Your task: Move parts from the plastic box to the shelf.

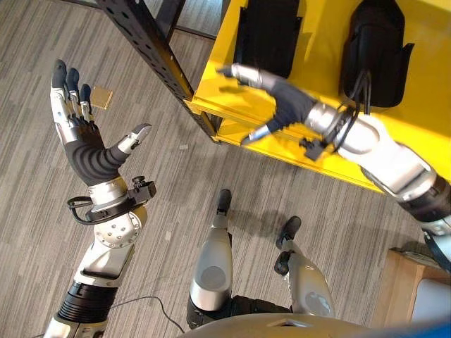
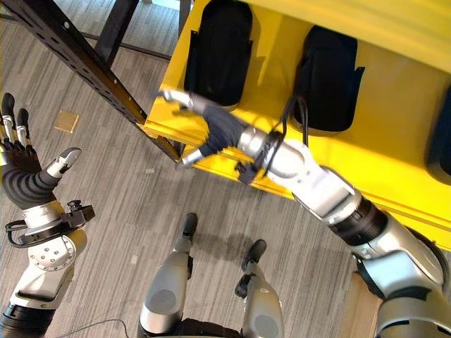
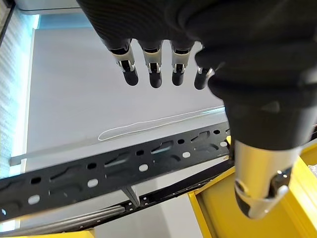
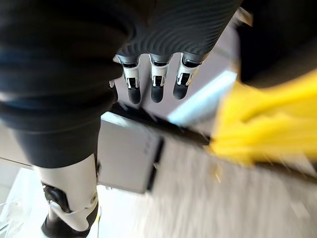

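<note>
Two black parts (image 1: 266,32) (image 1: 373,49) lie on the yellow shelf (image 1: 423,105), and a third black part (image 2: 442,141) shows at its right end. My right hand (image 1: 289,98) hovers over the shelf's front edge by the near end of the left part, open, fingers spread, holding nothing. Off to the left, my left hand (image 1: 79,137) is raised over the floor, open and empty, with its fingers (image 3: 156,69) straight.
A black perforated shelf post (image 1: 151,49) runs diagonally between the two hands, meeting the yellow shelf's corner. A small tan square (image 1: 103,97) lies on the grey plank floor by the left fingertips. A wooden box corner (image 1: 402,289) sits at the lower right.
</note>
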{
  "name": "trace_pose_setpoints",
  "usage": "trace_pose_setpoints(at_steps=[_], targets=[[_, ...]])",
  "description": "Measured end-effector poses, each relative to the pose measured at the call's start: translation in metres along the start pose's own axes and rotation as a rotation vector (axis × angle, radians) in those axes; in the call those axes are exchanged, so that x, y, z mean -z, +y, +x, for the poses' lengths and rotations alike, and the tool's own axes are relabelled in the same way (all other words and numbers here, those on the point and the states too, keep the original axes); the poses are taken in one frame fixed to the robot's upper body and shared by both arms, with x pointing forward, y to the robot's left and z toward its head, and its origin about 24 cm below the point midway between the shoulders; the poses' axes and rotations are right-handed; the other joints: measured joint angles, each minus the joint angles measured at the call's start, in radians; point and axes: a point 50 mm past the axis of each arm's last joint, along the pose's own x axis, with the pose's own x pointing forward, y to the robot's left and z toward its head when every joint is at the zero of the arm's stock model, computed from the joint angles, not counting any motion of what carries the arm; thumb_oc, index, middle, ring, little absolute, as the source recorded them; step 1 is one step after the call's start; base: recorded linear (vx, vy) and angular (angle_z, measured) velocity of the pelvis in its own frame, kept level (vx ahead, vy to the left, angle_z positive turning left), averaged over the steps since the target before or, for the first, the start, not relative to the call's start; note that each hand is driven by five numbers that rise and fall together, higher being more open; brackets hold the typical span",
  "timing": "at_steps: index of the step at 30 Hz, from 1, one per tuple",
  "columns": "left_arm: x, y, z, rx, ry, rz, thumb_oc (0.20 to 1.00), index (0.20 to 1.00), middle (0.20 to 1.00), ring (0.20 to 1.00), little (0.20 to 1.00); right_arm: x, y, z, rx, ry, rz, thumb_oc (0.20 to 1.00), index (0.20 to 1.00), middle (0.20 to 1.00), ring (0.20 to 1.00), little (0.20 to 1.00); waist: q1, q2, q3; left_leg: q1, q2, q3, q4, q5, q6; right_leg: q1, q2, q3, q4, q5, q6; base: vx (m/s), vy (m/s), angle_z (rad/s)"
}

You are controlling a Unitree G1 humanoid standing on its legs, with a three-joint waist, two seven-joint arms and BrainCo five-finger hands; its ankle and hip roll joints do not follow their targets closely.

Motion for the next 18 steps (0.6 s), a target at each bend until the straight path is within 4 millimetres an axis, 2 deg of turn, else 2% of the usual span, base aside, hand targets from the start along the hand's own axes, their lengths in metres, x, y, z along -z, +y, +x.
trace_pose_setpoints(at_steps=[8,14,18], targets=[[0.000,-0.001,-0.001,-0.035,0.002,-0.015,1.000,1.000,1.000,1.000,1.000,0.022,0.040,-0.018,-0.200,0.113,0.119,1.000,1.000,1.000,1.000,1.000,-0.051,-0.006,-0.001,0.023,0.008,0.035,-0.014,0.002,0.002,-0.005,0.007,0.026,-0.002,0.002,0.000,-0.02,-0.012,-0.12],[0.002,-0.002,-0.002,-0.047,0.017,-0.002,1.000,1.000,1.000,1.000,1.000,0.036,0.042,-0.022,-0.248,0.197,0.135,1.000,1.000,1.000,1.000,1.000,-0.043,-0.033,0.001,0.025,0.022,0.037,-0.014,0.002,0.001,-0.004,0.021,0.029,-0.003,0.001,0.002,0.00,-0.049,-0.03],[0.002,-0.003,-0.003,-0.042,0.024,0.000,1.000,1.000,1.000,1.000,1.000,0.040,0.040,-0.024,-0.251,0.231,0.056,1.000,1.000,1.000,1.000,1.000,-0.029,-0.051,0.003,0.020,0.021,0.034,-0.014,0.001,0.000,-0.004,0.020,0.029,-0.007,-0.001,0.004,0.01,-0.032,0.03]])
